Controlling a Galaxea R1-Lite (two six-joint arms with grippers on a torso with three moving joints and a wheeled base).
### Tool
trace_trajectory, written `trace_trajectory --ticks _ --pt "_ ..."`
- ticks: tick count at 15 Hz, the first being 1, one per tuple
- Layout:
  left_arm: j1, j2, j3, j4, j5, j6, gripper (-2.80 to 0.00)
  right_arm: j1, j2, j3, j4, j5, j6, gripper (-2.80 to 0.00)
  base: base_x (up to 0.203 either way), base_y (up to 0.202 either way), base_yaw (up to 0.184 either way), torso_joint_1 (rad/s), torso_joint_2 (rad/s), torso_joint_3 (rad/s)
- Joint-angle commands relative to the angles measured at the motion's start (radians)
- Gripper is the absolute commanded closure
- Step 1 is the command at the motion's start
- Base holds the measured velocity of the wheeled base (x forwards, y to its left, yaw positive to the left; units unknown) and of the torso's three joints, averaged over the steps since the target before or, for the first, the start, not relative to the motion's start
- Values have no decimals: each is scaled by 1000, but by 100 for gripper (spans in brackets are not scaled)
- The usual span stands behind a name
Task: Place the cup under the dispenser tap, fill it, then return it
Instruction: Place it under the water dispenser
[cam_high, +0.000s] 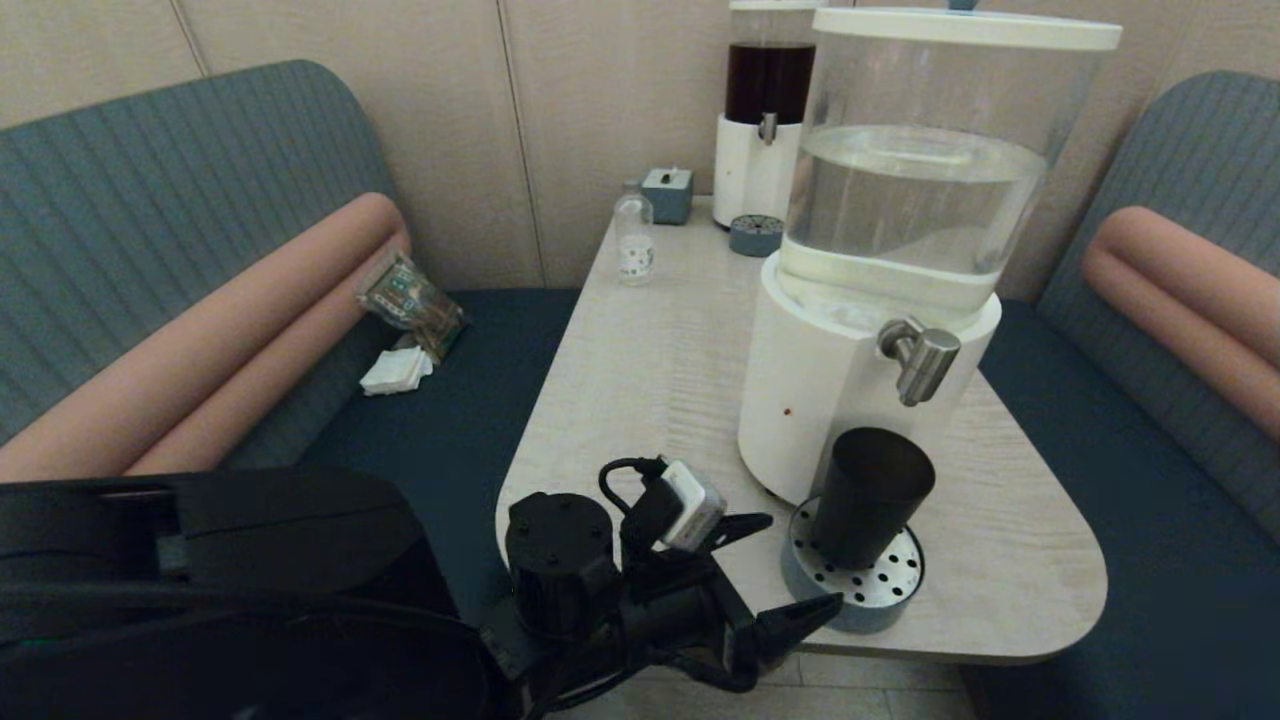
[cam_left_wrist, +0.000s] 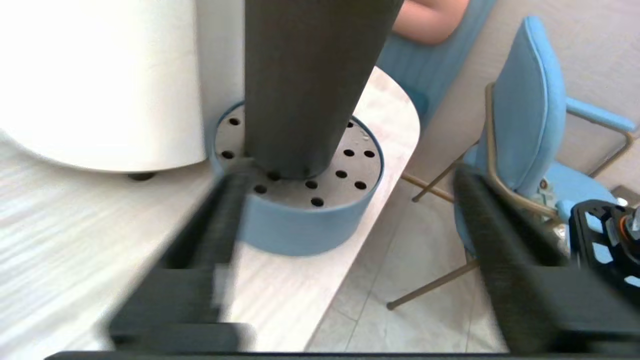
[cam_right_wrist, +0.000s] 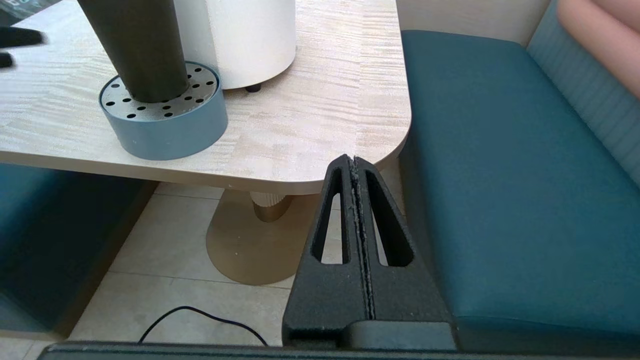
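The dark brown-black cup (cam_high: 870, 495) stands upright on a round blue drip tray (cam_high: 895, 612), directly below the steel dispenser tap (cam_high: 920, 358) of the big white-based dispenser (cam_high: 810, 390) with clear liquid. My left gripper (cam_high: 790, 570) is open just to the left of the tray, near the table's front edge, and touches nothing. In the left wrist view the cup (cam_left_wrist: 310, 85) rises beyond the fingertips (cam_left_wrist: 235, 200), not between them. My right gripper (cam_right_wrist: 354, 161) is shut and empty, low beside the table's corner. From there the cup (cam_right_wrist: 135, 45) shows on the tray (cam_right_wrist: 165, 127).
A small clear bottle (cam_high: 634, 240), a grey-blue box (cam_high: 668, 193), a second drip tray (cam_high: 756, 235) and a dark-liquid dispenser (cam_high: 765, 110) stand at the table's far end. Benches flank the table. A blue chair (cam_left_wrist: 525, 125) stands off its front corner.
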Motion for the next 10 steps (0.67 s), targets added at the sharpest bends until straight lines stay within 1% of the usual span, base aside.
trace_trajectory --ticks 1,5,10 --pt "-1 -57 35 -8 4 -2 0 0 0 14 -1 0 0 0 0 0 0 0 0 0" --pt "-13 -84 83 -8 7 -2 0 0 0 15 -1 0 0 0 0 0 0 0 0 0" --pt "-14 -3 39 -8 5 -3 0 0 0 15 -1 0 0 0 0 0 0 0 0 0"
